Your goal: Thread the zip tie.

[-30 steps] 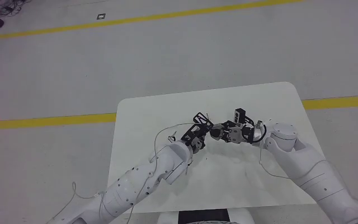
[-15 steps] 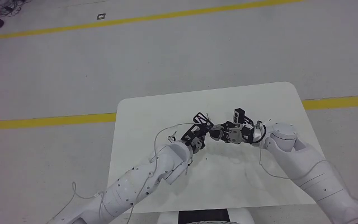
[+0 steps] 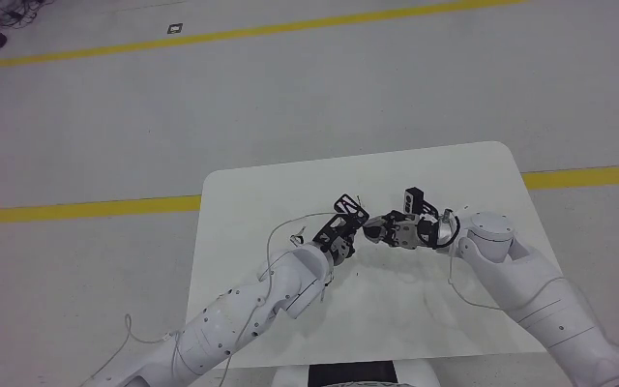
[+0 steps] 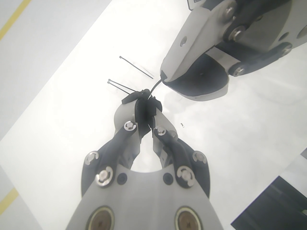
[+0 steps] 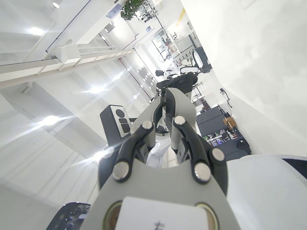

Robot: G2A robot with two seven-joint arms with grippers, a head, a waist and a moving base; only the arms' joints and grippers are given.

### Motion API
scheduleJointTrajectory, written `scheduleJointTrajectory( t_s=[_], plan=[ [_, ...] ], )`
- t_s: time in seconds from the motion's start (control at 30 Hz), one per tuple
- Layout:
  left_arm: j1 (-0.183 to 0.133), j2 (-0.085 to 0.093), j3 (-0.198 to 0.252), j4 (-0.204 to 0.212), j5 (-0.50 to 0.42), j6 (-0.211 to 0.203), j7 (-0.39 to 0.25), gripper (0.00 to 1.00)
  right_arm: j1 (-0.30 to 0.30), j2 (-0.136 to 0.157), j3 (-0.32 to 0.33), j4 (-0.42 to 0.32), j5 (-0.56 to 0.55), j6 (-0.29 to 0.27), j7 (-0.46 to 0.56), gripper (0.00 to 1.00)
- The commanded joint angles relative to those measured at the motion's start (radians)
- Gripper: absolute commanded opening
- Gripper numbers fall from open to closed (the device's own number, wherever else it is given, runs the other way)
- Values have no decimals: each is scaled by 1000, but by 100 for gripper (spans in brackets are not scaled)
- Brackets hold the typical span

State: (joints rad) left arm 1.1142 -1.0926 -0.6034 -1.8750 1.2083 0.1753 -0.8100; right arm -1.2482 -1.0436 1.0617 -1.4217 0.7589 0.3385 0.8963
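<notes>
Left wrist view: thin black zip tie (image 4: 156, 85)

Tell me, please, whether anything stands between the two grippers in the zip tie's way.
Nothing visible does. The zip tie runs through open air from the right gripper to the left gripper; spare zip ties lie aside on the table.

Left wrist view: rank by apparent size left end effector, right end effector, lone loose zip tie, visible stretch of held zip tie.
1-2. left end effector, right end effector: alike, both close to camera, unranked
3. lone loose zip tie
4. visible stretch of held zip tie
</notes>
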Motion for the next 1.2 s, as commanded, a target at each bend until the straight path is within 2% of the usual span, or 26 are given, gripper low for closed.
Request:
scheduleJointTrajectory(
  t_s=[0.0, 0.13, 0.43, 1.17],
  plan=[
    [0, 0, 0, 0, 0, 0, 0, 0, 0, 0, 0, 0, -6, 0, 0, 17],
    [0, 0, 0, 0, 0, 0, 0, 0, -1, 1, 2, -5, -27, -4, -4, 21],
    [0, 0, 0, 0, 0, 0, 0, 0, -9, 4, 11, -24, -82, -17, -36, 16],
    [0, 0, 0, 0, 0, 0, 0, 0, -12, -1, 21, -49, -108, -57, -62, 17]
  ],
)
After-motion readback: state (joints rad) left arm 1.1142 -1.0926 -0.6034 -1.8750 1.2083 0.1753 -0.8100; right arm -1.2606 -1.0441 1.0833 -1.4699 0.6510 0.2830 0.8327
